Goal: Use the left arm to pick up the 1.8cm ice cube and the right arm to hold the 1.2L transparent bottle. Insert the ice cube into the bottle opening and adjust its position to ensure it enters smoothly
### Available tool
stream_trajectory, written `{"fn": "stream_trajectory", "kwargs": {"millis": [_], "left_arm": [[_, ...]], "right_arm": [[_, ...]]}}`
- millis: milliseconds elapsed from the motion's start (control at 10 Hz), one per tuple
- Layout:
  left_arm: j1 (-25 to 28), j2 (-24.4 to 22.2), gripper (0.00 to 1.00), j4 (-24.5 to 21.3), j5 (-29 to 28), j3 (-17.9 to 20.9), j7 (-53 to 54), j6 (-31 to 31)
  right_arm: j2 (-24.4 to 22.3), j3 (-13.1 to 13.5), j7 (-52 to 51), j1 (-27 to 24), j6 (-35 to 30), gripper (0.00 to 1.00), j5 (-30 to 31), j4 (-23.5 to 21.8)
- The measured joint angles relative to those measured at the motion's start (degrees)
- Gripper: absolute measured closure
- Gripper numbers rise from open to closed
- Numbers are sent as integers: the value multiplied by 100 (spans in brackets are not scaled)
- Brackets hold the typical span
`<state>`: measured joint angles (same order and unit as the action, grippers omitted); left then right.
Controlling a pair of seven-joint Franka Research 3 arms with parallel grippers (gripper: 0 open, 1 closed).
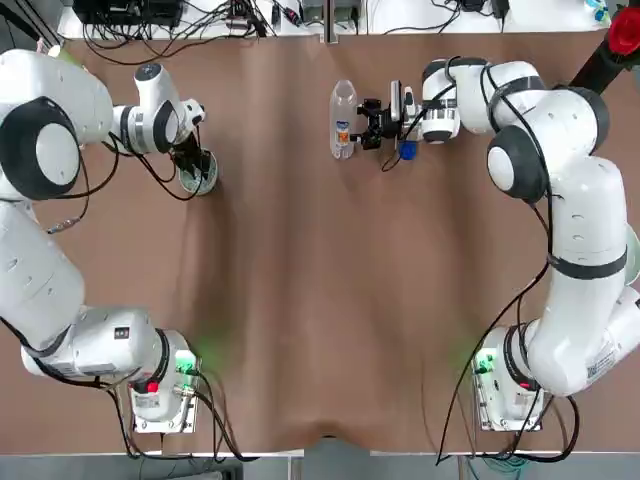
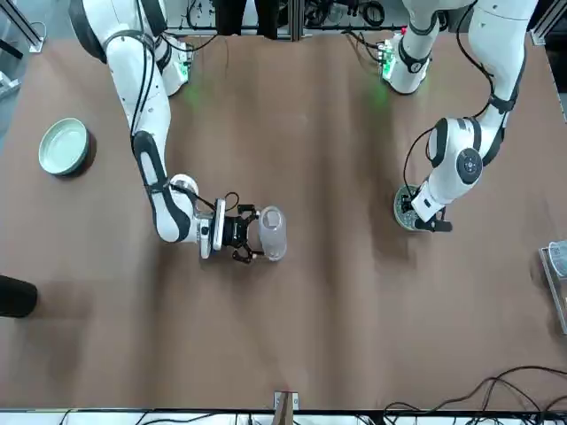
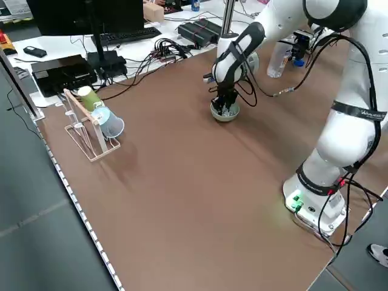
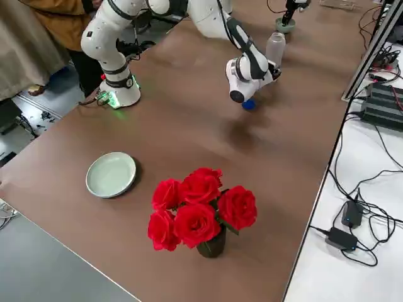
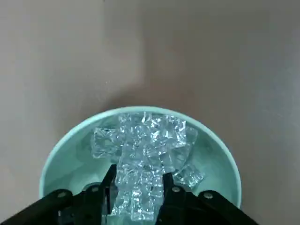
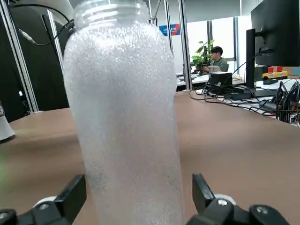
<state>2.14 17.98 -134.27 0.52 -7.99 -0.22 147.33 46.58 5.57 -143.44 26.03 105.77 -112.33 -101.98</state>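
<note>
A small green bowl (image 5: 61, 154) heaped with several translucent ice cubes stands at the far left of the table (image 1: 183, 184). My left gripper (image 5: 137, 199) reaches down into it (image 1: 197, 170), its fingers drawn in on an ice cube (image 5: 138, 187) in the heap. The clear bottle (image 1: 343, 120) stands upright at the far middle, uncapped, with its label band showing from above. My right gripper (image 1: 366, 125) is level with the bottle (image 6: 126, 117), open, one finger at each side with small gaps. The blue cap (image 1: 406, 152) lies beside the right wrist.
A pale green plate (image 2: 64, 146) lies near the table's right edge. A vase of red roses (image 4: 201, 207) stands at the right side. A cup rack (image 3: 91, 121) sits at the left edge. Cables and equipment line the far edge (image 1: 200, 20). A person (image 4: 56, 25) stands by the middle of the near edge.
</note>
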Motion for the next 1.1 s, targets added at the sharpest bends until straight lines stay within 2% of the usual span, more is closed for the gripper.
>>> {"fn": "stream_trajectory", "kwargs": {"millis": [200,1100], "left_arm": [[0,-44,60,11,0,0,0,4],[14,-774,60,20,0,7,-37,-266]], "right_arm": [[24,-8,-35,2,-31,0,-2,8],[59,-37,-107,62,-104,0,-11,9]]}}
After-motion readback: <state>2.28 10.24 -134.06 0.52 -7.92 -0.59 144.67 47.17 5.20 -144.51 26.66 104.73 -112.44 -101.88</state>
